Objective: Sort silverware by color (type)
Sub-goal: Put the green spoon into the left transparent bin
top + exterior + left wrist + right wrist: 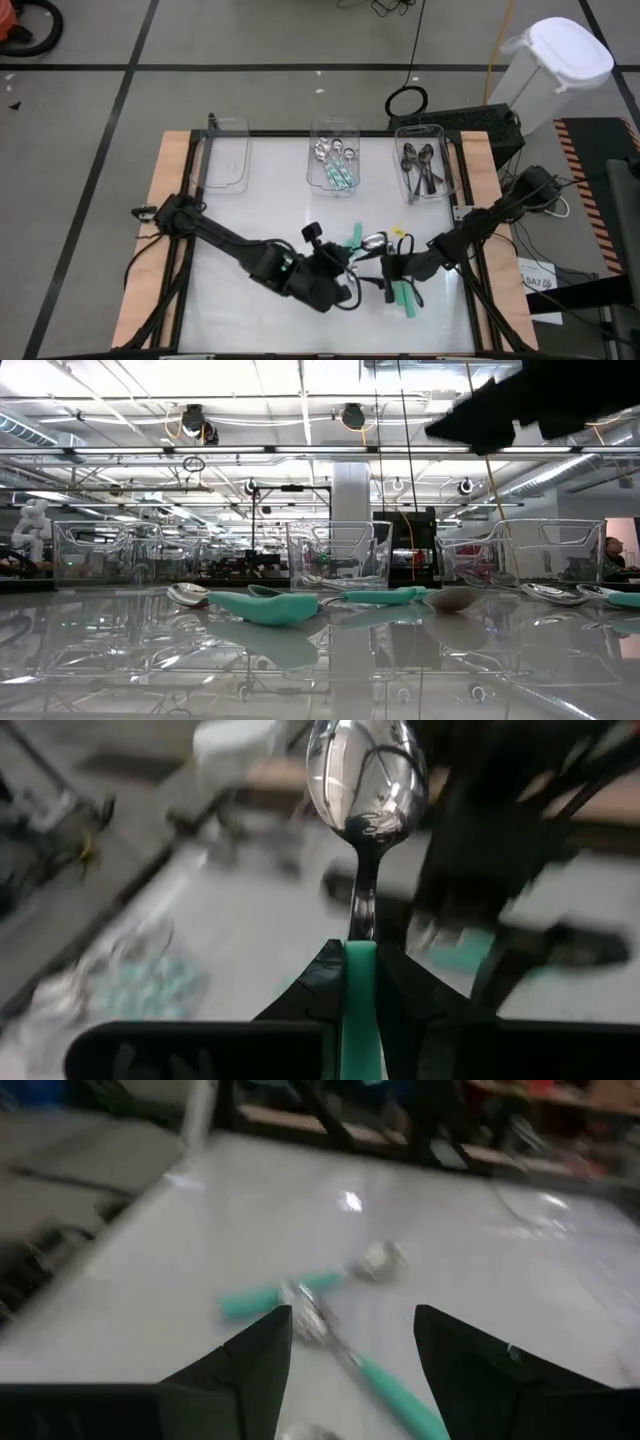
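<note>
My left gripper hangs over the middle of the table, shut on a spoon with a teal handle and a shiny silver bowl. Just to its right, my right gripper hangs part open well above the table, with nothing between its fingers. Two more teal-handled spoons lie crossed on the white table in front of it. In the low view, several teal spoons lie flat on the table. The middle bin holds teal-handled spoons. The right bin holds dark spoons. My left gripper pinches the spoon's teal handle between its two fingers. The handle runs back along the fingers, and the neck and bowl stick out ahead of the tips. The spoon is lifted clear of the table, its hollow side facing the wrist camera.
Three clear bins stand in a row along the far edge; the left one looks empty. A teal handle lies near the right gripper and another by the left one. Wooden rails border the table's sides.
</note>
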